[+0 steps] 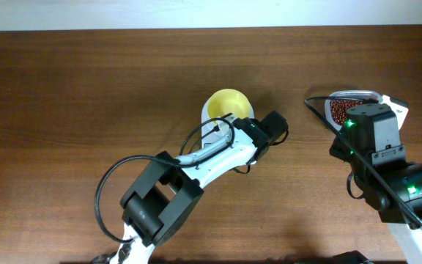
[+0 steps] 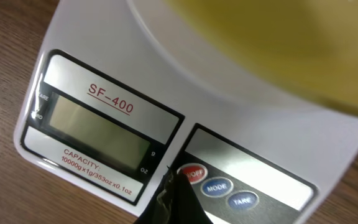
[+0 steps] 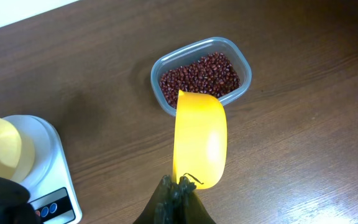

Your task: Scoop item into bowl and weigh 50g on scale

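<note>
The white scale (image 2: 166, 74) fills the left wrist view, and its grey display (image 2: 95, 127) is blank. The pale yellow bowl (image 1: 228, 105) stands on the scale and is blurred at the top of the left wrist view (image 2: 278, 43). My left gripper (image 2: 174, 190) is shut and empty, its tip at the red on/off button (image 2: 193, 172). My right gripper (image 3: 178, 186) is shut on the handle of a yellow scoop (image 3: 201, 137), held above the table just short of the clear container (image 3: 244, 62) of red-brown beans (image 3: 201, 73). No beans show on the scoop.
Blue MODE (image 2: 217, 186) and TARE (image 2: 242, 200) buttons sit right of the red one. The scale (image 3: 42, 143) and bowl (image 3: 2, 149) lie at the lower left of the right wrist view. In the overhead view my right arm (image 1: 372, 139) covers much of the container (image 1: 339, 110).
</note>
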